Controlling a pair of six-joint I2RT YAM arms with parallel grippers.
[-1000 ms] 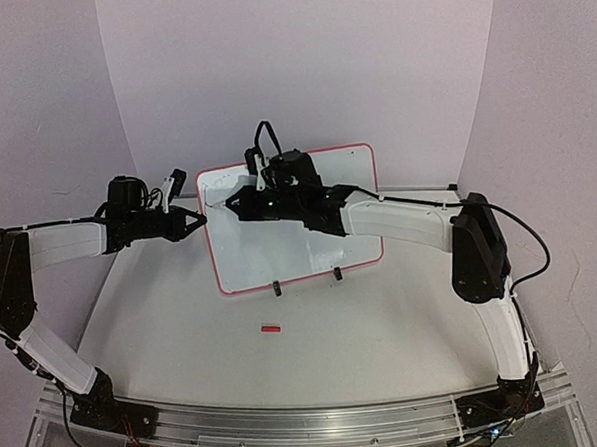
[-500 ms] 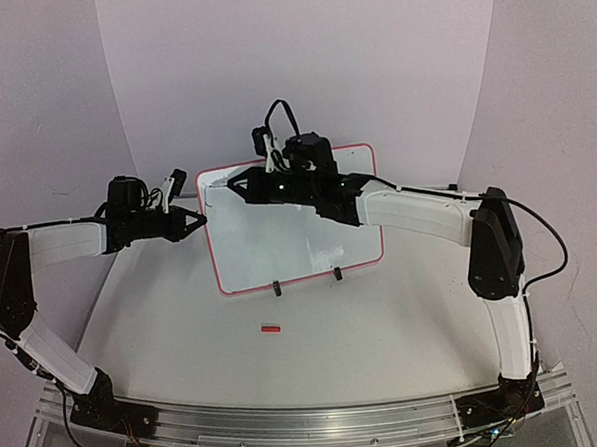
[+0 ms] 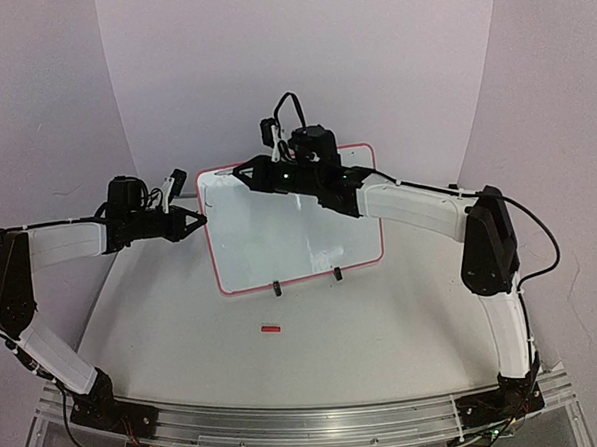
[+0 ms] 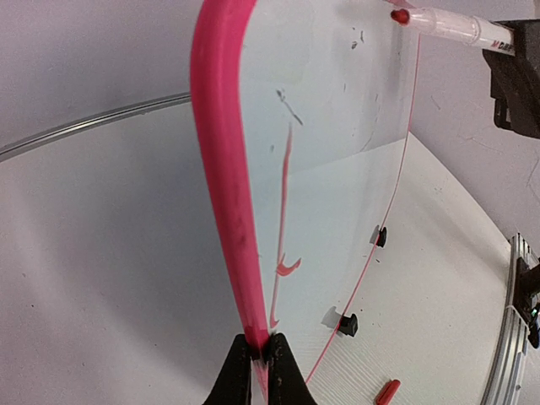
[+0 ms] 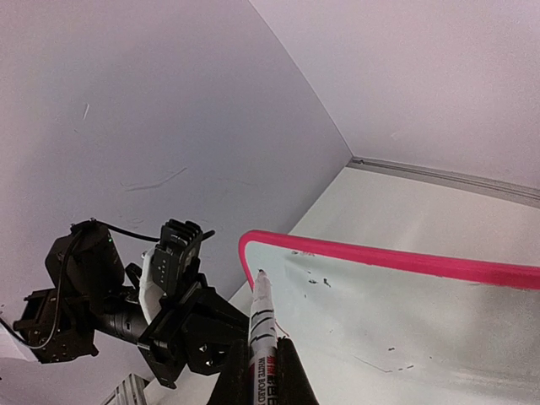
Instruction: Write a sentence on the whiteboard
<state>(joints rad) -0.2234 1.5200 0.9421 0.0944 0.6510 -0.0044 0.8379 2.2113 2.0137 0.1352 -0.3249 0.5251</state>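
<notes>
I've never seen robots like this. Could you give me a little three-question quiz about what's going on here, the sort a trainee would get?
1. True or false: the left gripper is clamped on the edge of the whiteboard.
2. Seen from the top camera, the marker in the right gripper has its tip near which corner of the board? A. upper left. B. lower right. C. lower left.
3. What colour is the small cap lying on the table in front of the board?

Key: 1 true; 2 A; 3 red.
</notes>
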